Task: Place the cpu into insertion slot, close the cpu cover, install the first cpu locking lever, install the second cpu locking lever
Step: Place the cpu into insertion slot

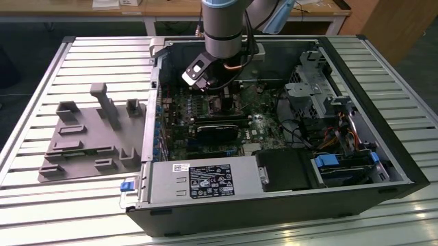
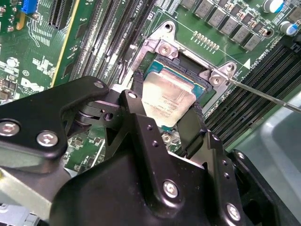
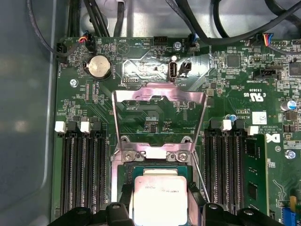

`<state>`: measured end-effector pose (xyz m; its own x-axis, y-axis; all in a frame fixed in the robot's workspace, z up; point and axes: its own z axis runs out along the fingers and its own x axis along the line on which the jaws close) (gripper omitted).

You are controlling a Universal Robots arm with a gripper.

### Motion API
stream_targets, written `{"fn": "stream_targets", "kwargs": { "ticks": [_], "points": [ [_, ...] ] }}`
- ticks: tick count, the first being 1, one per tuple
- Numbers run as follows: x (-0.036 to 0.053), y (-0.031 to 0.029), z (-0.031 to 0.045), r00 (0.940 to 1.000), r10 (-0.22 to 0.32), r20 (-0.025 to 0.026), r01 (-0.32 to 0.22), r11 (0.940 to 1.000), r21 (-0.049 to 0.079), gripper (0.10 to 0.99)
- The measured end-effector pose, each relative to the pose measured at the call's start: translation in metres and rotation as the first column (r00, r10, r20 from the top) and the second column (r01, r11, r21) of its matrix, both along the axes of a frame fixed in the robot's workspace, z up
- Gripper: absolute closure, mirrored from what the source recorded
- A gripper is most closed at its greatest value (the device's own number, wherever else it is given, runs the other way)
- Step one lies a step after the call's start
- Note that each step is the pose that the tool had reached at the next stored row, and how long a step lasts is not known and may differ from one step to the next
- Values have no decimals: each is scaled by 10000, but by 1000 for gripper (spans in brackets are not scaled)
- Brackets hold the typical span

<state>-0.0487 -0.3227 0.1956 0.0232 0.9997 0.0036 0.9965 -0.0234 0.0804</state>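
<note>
Green motherboard [image 3: 94, 108], printed cpu [image 3: 160, 200] in pincer [image 2: 168, 96]

We see a grey tubular arm [image 1: 222, 23] with light-blue trim and a black band, above the matte black gripper [image 2: 167, 106]. Silver screws [image 2: 170, 189] stud its angular linkage plates, and black cables [image 1: 249, 36] run beside the wrist.

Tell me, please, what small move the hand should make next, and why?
Probably ease the cpu straight down. The hand grips it by two opposite sides just over the insertion slot, where it seems not yet seated, and the cpu cover stands open, out of the way.
</note>
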Motion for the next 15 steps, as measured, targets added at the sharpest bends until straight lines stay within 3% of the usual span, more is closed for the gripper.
{"fn": "stream_targets", "kwargs": {
  "ticks": [15],
  "points": [
    [-6, 24, -16, 10000, 1, 0, -1, 10000, 1, 549]
  ]
}}
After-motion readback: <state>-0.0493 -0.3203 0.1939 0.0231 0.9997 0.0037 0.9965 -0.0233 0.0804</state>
